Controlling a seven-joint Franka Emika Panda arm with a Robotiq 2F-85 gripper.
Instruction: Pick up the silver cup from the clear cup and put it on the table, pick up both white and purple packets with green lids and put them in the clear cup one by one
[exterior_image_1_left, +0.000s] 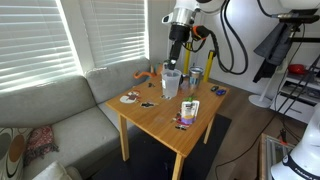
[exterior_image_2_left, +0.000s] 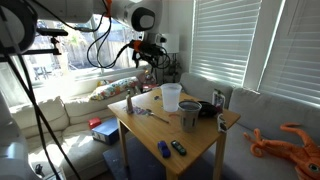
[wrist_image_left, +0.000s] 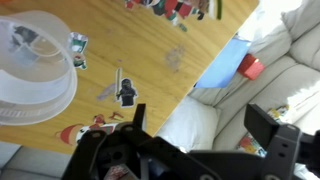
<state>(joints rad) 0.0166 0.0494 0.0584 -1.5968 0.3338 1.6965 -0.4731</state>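
Note:
The clear cup (exterior_image_1_left: 170, 84) (exterior_image_2_left: 171, 96) stands upright near the middle of the wooden table (exterior_image_1_left: 160, 118) (exterior_image_2_left: 195, 140). In the wrist view it shows from above at the top left (wrist_image_left: 35, 62). The silver cup (exterior_image_2_left: 190, 114) (exterior_image_1_left: 196, 75) stands on the table beside it. The packets (exterior_image_1_left: 188, 112) lie near a table edge and show at the top of the wrist view (wrist_image_left: 176, 8). My gripper (exterior_image_1_left: 176, 58) (exterior_image_2_left: 150, 57) (wrist_image_left: 205, 135) hangs above the table near the clear cup, open and empty. In the wrist view its fingers are over the table edge and the sofa.
A dark mug (exterior_image_2_left: 207, 108) stands by the silver cup. Small blue items (exterior_image_2_left: 170, 149) and stickers (wrist_image_left: 127, 92) lie on the table. A grey sofa (exterior_image_1_left: 60, 120) flanks the table, with an orange plush toy (exterior_image_2_left: 290, 140). A red box (exterior_image_2_left: 97, 125) sits low beside it.

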